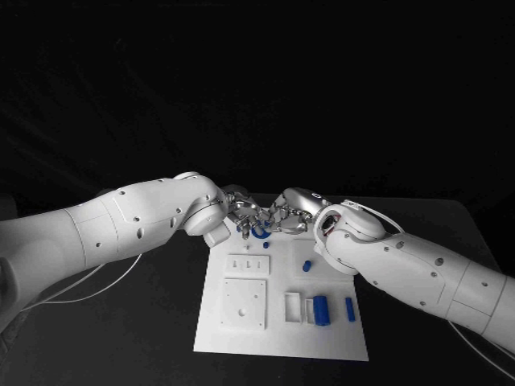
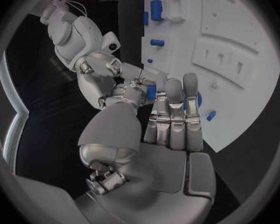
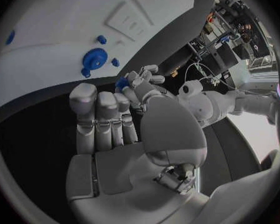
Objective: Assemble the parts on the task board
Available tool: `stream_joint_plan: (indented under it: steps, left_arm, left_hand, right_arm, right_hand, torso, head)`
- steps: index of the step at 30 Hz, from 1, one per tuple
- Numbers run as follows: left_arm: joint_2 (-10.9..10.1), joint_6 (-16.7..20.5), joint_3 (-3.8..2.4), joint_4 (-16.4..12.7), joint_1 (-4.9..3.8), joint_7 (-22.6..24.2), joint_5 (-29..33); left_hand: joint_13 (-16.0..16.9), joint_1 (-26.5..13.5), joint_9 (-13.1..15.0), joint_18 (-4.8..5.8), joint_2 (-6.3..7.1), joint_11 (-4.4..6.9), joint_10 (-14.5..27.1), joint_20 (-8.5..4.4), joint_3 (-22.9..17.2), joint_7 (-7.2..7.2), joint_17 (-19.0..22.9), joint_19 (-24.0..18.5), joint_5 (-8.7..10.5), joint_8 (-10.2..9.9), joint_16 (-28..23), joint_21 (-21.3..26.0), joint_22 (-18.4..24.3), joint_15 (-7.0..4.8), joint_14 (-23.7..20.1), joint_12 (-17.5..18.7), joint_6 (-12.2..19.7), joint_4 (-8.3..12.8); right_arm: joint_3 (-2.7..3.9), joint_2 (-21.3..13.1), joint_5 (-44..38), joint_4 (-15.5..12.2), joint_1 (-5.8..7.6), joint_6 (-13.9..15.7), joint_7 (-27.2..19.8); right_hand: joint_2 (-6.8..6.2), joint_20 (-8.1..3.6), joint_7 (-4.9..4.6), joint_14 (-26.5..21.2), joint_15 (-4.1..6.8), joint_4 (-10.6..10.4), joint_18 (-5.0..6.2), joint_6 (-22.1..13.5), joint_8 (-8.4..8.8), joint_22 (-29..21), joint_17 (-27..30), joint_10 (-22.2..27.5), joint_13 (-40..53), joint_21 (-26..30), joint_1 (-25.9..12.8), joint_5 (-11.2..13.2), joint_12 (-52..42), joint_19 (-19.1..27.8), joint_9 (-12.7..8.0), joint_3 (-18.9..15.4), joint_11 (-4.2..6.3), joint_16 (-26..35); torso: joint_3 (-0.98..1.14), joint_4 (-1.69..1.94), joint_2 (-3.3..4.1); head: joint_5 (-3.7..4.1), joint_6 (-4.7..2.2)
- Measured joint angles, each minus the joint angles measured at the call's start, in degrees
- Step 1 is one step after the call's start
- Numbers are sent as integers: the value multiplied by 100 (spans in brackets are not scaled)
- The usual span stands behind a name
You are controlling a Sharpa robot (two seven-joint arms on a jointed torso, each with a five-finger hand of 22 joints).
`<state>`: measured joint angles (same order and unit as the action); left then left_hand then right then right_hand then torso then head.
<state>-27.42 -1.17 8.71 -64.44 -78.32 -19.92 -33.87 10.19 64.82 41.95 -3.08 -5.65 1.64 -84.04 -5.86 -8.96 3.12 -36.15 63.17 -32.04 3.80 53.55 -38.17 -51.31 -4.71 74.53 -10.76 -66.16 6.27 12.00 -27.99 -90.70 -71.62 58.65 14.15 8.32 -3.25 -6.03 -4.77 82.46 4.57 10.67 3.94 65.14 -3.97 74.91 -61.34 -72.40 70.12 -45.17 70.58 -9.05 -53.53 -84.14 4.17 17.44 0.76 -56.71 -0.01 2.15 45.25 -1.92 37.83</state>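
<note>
The white task board point(image 1: 283, 326) lies lengthwise in the middle of the table. Above its far end my left hand point(image 1: 236, 211) and right hand point(image 1: 290, 215) meet fingertip to fingertip. Between them is a small blue part point(image 2: 151, 92), pinched between the left thumb and a finger, with the right hand's fingertips point(image 2: 132, 78) on it too. The same blue part point(image 3: 122, 83) sits at the tip of my right thumb. Just under the hands a blue gear point(image 3: 94, 58) lies on the board, also seen as the blue gear point(image 1: 259, 232).
Small blue pieces point(image 3: 101, 39) lie around the gear. A short blue peg point(image 1: 307, 264) lies mid-board. Two longer blue pieces point(image 1: 319, 310) lie near the board's near right, beside a white block point(image 1: 294, 307). A square white plate point(image 1: 244, 304) sits near left. White cables trail at both table sides.
</note>
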Motion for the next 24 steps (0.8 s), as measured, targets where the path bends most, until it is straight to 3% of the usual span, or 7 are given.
stream_joint_plan:
  steps: [5, 8, 12, 14, 16, 19, 24]
  left_arm:
    - [-7, 5, -2, -23, -3, 0, 16]
    - [-24, 12, -1, -46, -1, -2, 15]
    - [-73, 43, 4, -73, 5, -21, -15]
    - [-107, 72, 6, -95, 8, -34, -45]
    - [-139, 101, 7, -123, 12, -47, -81]
    - [-197, 160, 13, -191, 26, -75, -162]
    - [-293, 301, 44, -314, 60, -146, -334]
  left_hand:
    - [202, -121, 41, 91, 68, 67, 4, -61, -40, 53, -165, 61, -219, 27, 334, -161, -183, -73, 51, -487, -52, 136]
    - [371, -181, 169, 91, 111, 126, 3, -133, -27, 61, -307, 71, -361, 70, 670, -297, -359, -145, 60, -870, -61, 169]
    - [493, -224, 195, 90, 141, 165, 3, -154, -32, 73, -349, 73, -381, 70, 945, -353, -537, -185, 40, -1116, -73, 173]
    - [537, -243, 334, 91, 144, 165, 3, -163, -92, 84, -319, 82, -410, 28, 1036, -353, -614, -185, 39, -1187, -84, 234]
    - [574, -258, 339, 91, 159, 166, 3, -195, -100, 93, -274, 114, -411, 16, 1110, -353, -694, -186, 39, -1244, -94, 242]
    - [608, -275, 401, 92, 176, 166, 2, -210, -132, 93, -227, 129, -435, 14, 1155, -306, -782, -197, 51, -1285, -94, 274]
    - [690, -322, 422, 93, 173, 196, -10, -239, -143, 103, -199, 202, -465, 10, 1293, -259, -921, -237, 91, -1459, -105, 285]
  right_arm:
    - [-3, -22, 46, 15, -6, 45, -41]
    - [-2, -88, 105, -17, -10, 90, -103]
    - [0, -267, 218, -116, -48, 153, -212]
    - [3, -388, 293, -189, -78, 191, -276]
    - [22, -524, 383, -288, -115, 227, -349]
    - [98, -799, 581, -453, -185, 267, -506]
    - [315, -1192, 1017, -640, -277, 262, -814]
  right_hand:
    - [-281, 98, -192, -127, -125, -305, 64, -963, 20, 0, 124, 317, -260, 406, -32, 35, 365, 11, -49, -503, -148, 159]
    - [-526, 206, -335, -208, -205, -966, 194, -2245, 80, 0, 100, 548, -594, 610, 313, -201, 447, 20, -111, -983, -243, 106]
    - [-720, 227, -379, -279, -237, -1546, 196, -2671, 87, 0, 105, 722, -851, 726, 609, -316, 314, 0, -129, -1263, -290, 102]
    - [-797, 247, -400, -294, -251, -1760, 198, -2864, 87, 0, 127, 760, -926, 770, 717, -173, 274, 20, -142, -1347, -312, 102]
    - [-802, 247, -406, -294, -252, -1934, 213, -2897, 109, 0, 138, 760, -991, 770, 865, -93, 197, 20, -141, -1458, -312, 102]
    - [-784, 247, -397, -294, -252, -1895, 216, -2805, 109, 0, 158, 822, -1075, 806, 882, -204, 171, 20, -141, -1508, -311, 102]
    - [-423, 247, -310, -405, -215, -1260, 213, -1690, 80, 0, 339, 948, -1237, 1104, 673, -700, 207, 20, -72, -1713, -270, 275]
  torso:
    - [0, 0, -1]
    - [1, 3, -1]
    - [7, 6, -1]
    - [8, 4, -4]
    - [7, 3, -5]
    - [8, -1, -8]
    - [11, -16, -17]
  head:
    - [-5, 8]
    - [-7, 12]
    - [-20, 19]
    - [-31, 24]
    - [-37, 29]
    - [-47, 38]
    - [-70, 55]
